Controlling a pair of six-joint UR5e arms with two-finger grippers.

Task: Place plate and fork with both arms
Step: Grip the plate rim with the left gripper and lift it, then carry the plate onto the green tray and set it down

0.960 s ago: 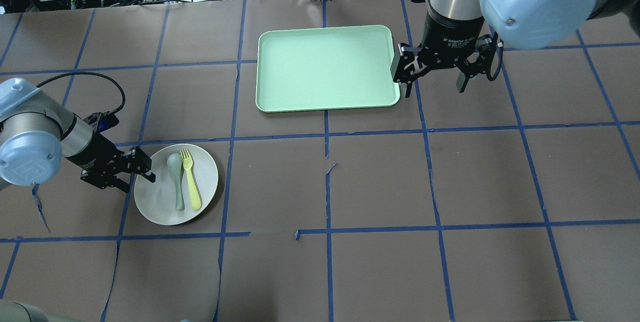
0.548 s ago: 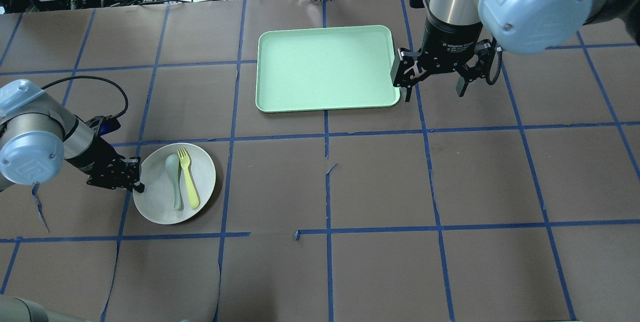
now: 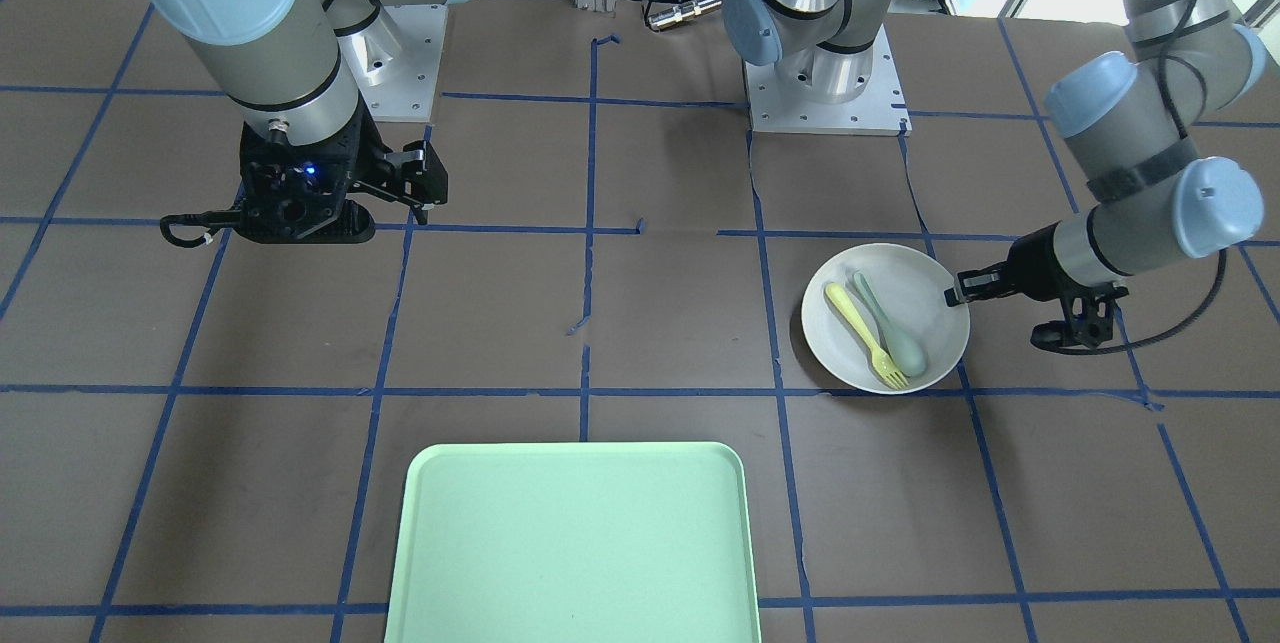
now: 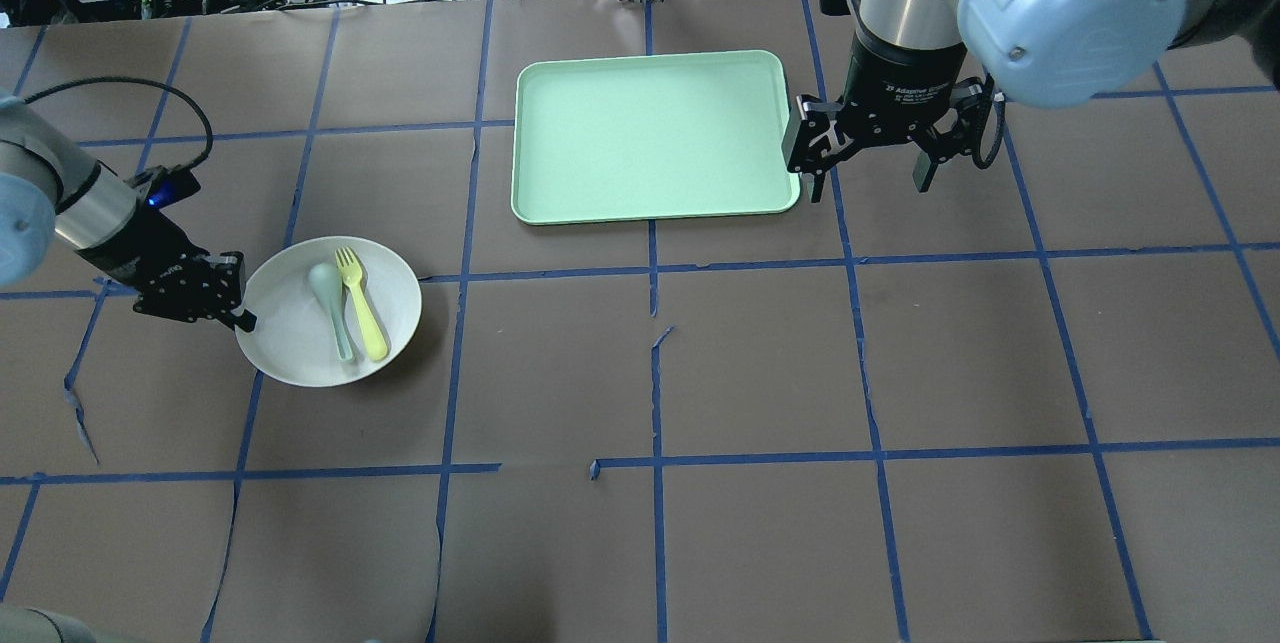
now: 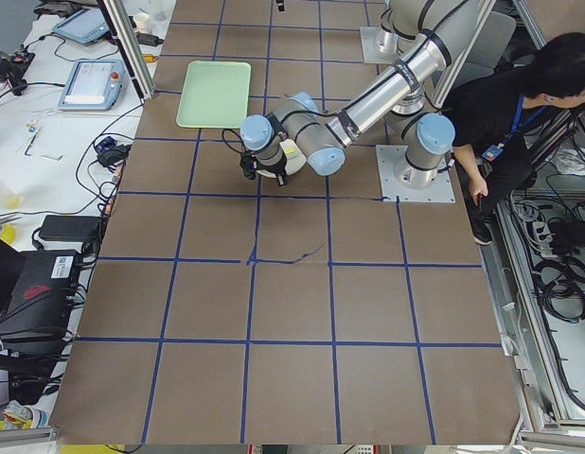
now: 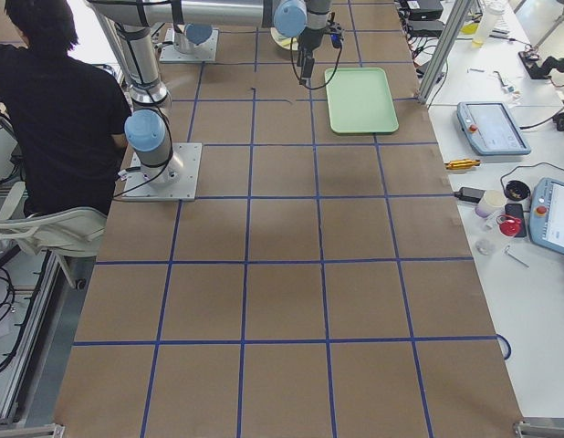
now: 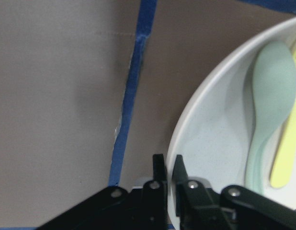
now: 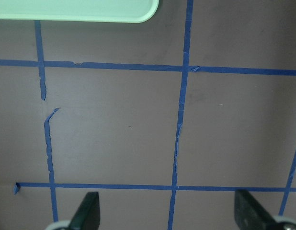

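At the far left the left arm reaches in low, its jaws pinched together on the near rim of the plate; the wrist view shows the white rim running between them. A dark shadow under the plate's right side suggests it is off the counter rather than resting on it. Lying side by side in the plate are a grey-green spoon and, to its right, the fork (loose, so any tilt could slide them). Further right the mint-green tray lies bare, and just beside its right edge hangs the right arm, jaws spread wide and holding nothing. The step in hand looks like carrying the plate; the next move calls for a level, steady carry toward the tray, with the fork left for the right arm to pick out.
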